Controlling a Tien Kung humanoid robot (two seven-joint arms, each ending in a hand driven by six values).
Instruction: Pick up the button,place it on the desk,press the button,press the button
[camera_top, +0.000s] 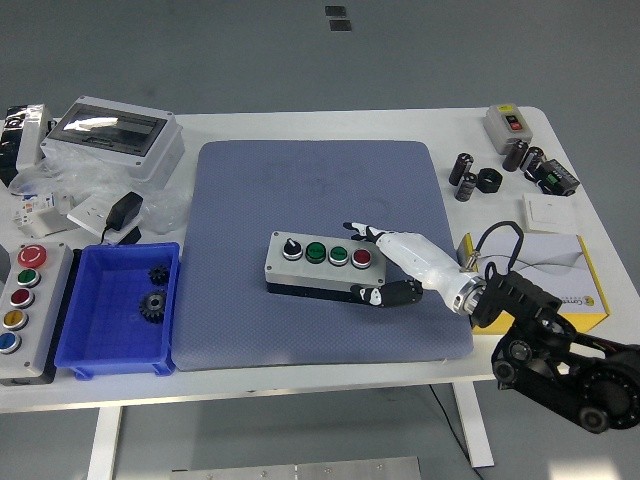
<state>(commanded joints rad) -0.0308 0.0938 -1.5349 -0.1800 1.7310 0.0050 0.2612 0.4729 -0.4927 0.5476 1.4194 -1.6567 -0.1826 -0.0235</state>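
- We find the grey four-control button box with a black base lying flat on the blue-grey textured mat, near its middle, so the placing step reads as done.
- Its face carries a black selector knob, two green buttons and one red button at the right end.
- The white-shelled right hand with black fingertips is at the box's right end; the fingers reach over the far edge and the thumb lies along the near side.
- The fingers bracket the box; we cannot tell whether they still touch it.
- We judge the hand is opening and drawing back to let go of the box.
- The left arm is not in view.
- The yellow and white carton beside the arm carries small print; we cannot read it, nor any label on the box.
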